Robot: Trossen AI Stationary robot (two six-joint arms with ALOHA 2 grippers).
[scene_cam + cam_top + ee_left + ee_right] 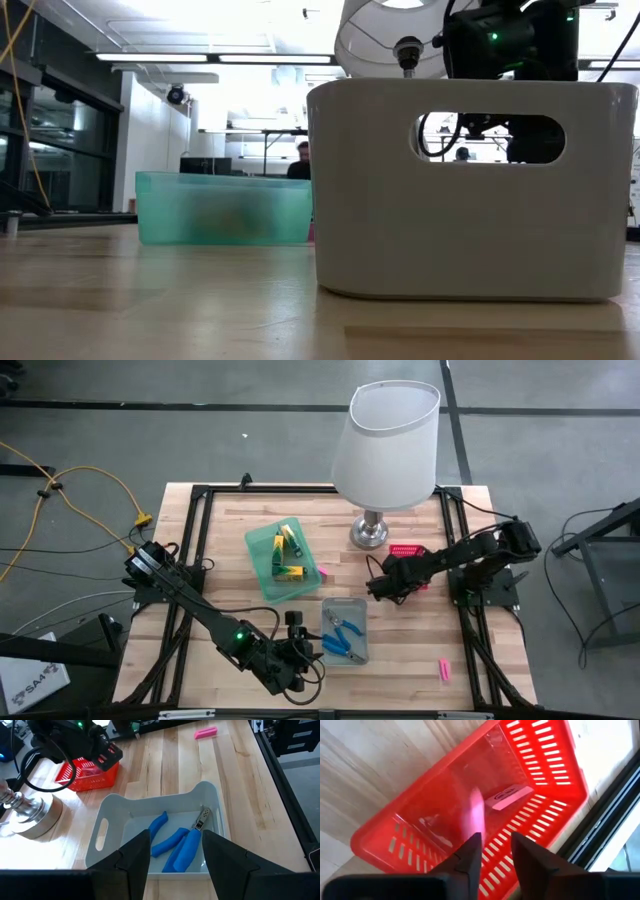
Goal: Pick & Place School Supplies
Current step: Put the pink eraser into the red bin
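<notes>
Right claw (pixel 492 851) hangs over the pink tray (pixel 540 765), fingers a little apart. A flat pink bar (pixel 477 815) sits just ahead of the tips, blurred; can't tell if it's gripped or loose. Below it in the same tray lies one more pink bar (pixel 512 797), flat on the bottom.

Left claw (pixel 175 857) is over the near rim of the grey tray (pixel 105 820), fingers part open, nothing betw. them. In that tray, right under the claw: two pairs of blue-handled pliers (pixel 167 837), side by side.

Green tray (pixel 262 570) stands left of both claws, w/ yellow-and-green pieces (pixel 287 545) inside. Another pink bar (pixel 443 670) lies loose on the desk (pixel 220 550), well off from both claws, on the right arm's side. Lamp (pixel 385 445) stands just beyond the pink tray.
</notes>
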